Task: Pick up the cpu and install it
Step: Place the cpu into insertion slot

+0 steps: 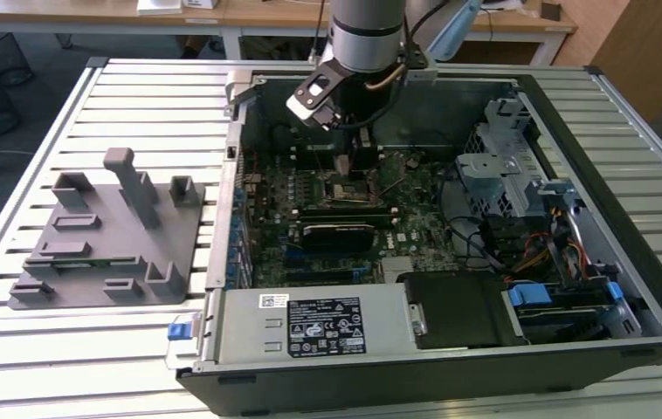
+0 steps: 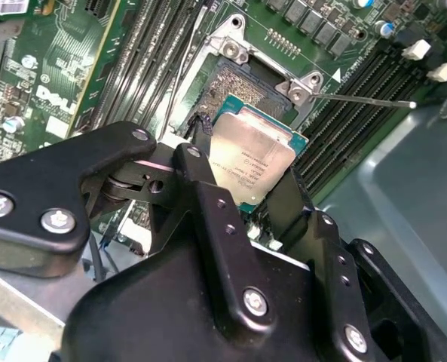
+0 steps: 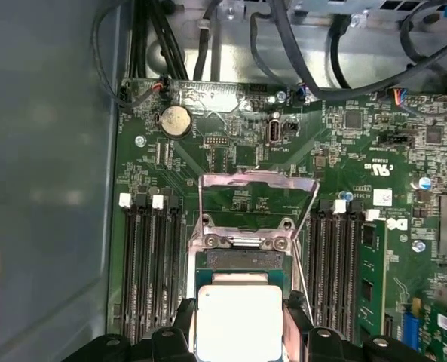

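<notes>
Already the pick-up part of the job looks done. The cpu is off whatever it rested on and sits pinched between the jaws of the gripper, one black finger on each of two opposite edges. Its silvery metal top faces the cameras in both wrist views.

In the exterior view the arm reaches down into the open computer case, which lies on its side on the slatted metal bench. The gripper is low over the middle of the motherboard. A grey moulded parts fixture stands on the bench at the exterior view's left, well apart from the case.

In the first wrist view the cpu is right at the socket. It overlaps the socket's near side, with a strip of the contact field bare beyond it. The socket's metal load plate is swung up and open, and rows of memory slots flank it on both sides. In the second wrist view the thin retention lever stands out to one side, released.

My reading is that the install is under way but not finished. The chip appears slightly tilted against the socket rather than lying flat in it, though whether an edge touches cannot be told. The grip is not released, and the load plate and lever are still open.
</notes>
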`<state>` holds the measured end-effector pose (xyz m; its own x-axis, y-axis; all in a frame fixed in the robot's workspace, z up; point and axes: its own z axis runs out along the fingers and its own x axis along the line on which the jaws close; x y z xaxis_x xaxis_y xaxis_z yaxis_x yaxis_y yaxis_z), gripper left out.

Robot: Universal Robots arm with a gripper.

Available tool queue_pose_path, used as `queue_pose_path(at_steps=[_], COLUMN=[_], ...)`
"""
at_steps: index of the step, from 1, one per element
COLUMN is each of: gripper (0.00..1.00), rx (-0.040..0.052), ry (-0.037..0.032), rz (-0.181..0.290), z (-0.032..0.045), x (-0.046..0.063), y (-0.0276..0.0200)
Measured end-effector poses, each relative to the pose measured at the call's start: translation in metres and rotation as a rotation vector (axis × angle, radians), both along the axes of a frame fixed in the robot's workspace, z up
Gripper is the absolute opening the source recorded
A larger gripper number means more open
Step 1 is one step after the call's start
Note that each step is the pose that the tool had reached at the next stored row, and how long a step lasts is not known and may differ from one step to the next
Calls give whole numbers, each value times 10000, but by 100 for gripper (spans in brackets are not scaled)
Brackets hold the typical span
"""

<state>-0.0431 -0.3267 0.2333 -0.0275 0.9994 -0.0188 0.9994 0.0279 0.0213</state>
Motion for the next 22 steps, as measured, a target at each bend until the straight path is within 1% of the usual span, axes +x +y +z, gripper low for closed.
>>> queue_pose_path(at_steps=[4,8,13,22], gripper=[54,54,54,54], rx=[1,0,0,0], ry=[-1,0,0,0], rz=[1,-6,-38,-67], z=[-71,-97,-161,-253], x=[-1,-4,-12,-24], y=[0,-1,-7,-9])
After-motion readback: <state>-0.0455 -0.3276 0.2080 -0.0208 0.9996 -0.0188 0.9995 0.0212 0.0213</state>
